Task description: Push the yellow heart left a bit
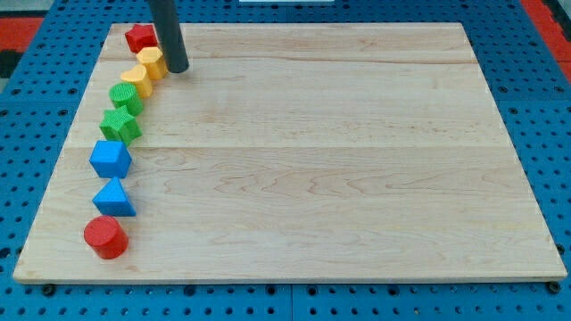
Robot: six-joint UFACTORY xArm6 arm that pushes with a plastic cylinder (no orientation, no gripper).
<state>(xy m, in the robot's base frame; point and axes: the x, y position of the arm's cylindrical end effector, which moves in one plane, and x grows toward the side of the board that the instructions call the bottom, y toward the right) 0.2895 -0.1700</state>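
Camera view shows us a pale wooden board [339,178] lying on a blue pegboard [36,98], with all the blocks strung in a curved line down the board's left edge. We have no fingers to open or close — only a straight dark rod that enters from the view's top, and our tip [177,69] rests on the board near the top-left corner.

From the top of the line downward we see:
- a red block [139,37], its shape hard to make out, partly behind the rod
- a yellow block [151,61], roughly cylindrical, just left of our tip and touching it or nearly so
- the yellow heart [136,78], just below-left of that yellow block and touching it, a little to the lower left of our tip
- a green block [125,95], touching the heart's lower side
- a second green block [119,126], star-like in outline
- a blue block [110,159], blocky and angular
- a blue triangle [114,197]
- a red cylinder [106,237], lowest in the line, near the bottom-left corner

Our tip does not touch the heart — the yellow block sits between them.
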